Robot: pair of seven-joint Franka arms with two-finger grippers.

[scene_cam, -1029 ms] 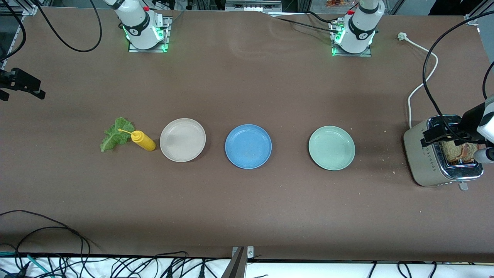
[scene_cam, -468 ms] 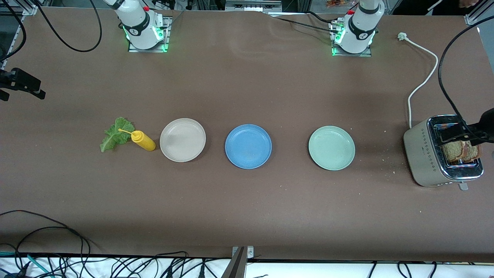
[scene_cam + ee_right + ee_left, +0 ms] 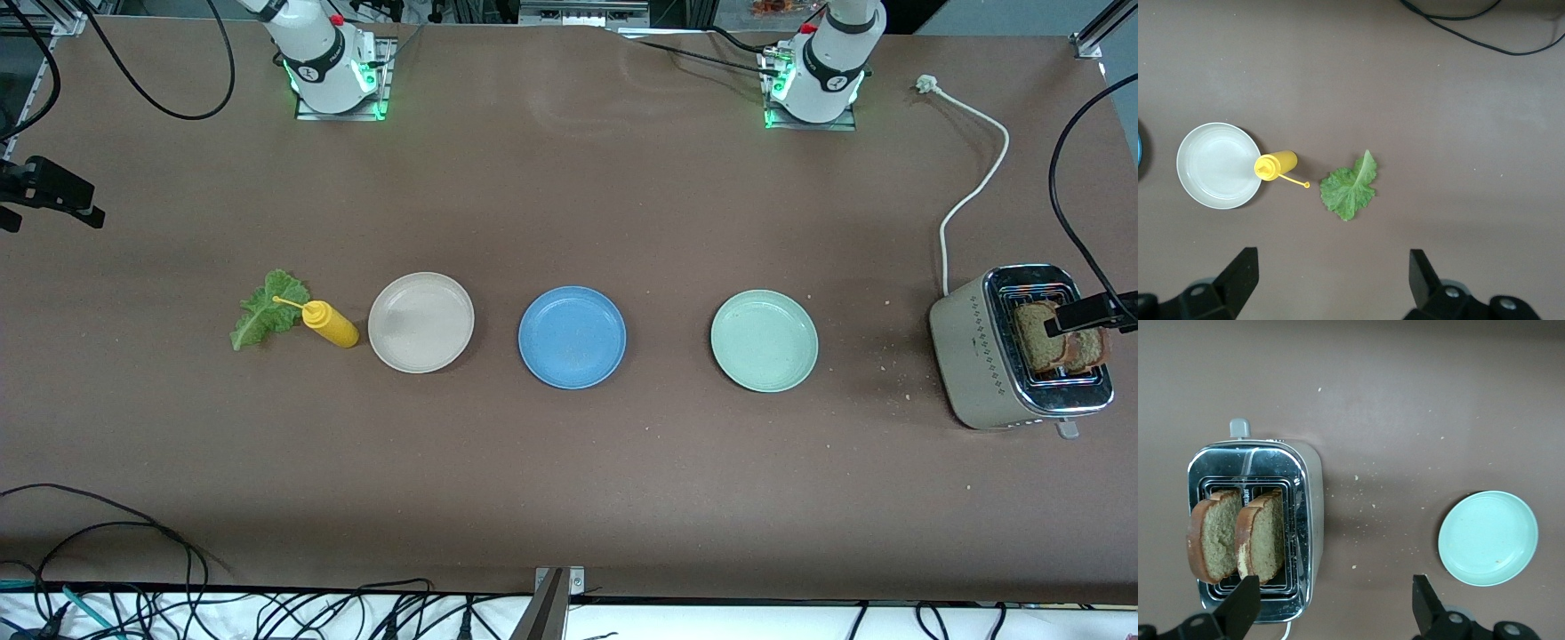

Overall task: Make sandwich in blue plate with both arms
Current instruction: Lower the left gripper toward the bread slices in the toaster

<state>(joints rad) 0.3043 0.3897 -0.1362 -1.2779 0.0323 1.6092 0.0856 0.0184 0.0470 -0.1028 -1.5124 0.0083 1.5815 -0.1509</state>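
Brown toast waits in the toaster; left gripper hovers spread wide, nothing held. Next: descend, pinch a slice. Right gripper gapes at the table's left edge, away from lettuce.

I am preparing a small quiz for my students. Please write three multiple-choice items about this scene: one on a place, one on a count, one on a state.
1. Where is the yellow bottle?
A. on the blue plate
B. between the lettuce leaf and the beige plate
C. beside the toaster

2. How many bread slices stand in the toaster?
A. one
B. two
C. four

3. What state is the left gripper in, over the toaster?
A. fingers open, holding nothing
B. shut on a slice
C. shut on the green plate

Answers: 1 B, it lies between the two; 2 B, the left wrist view shows two; 3 A, fingers apart.
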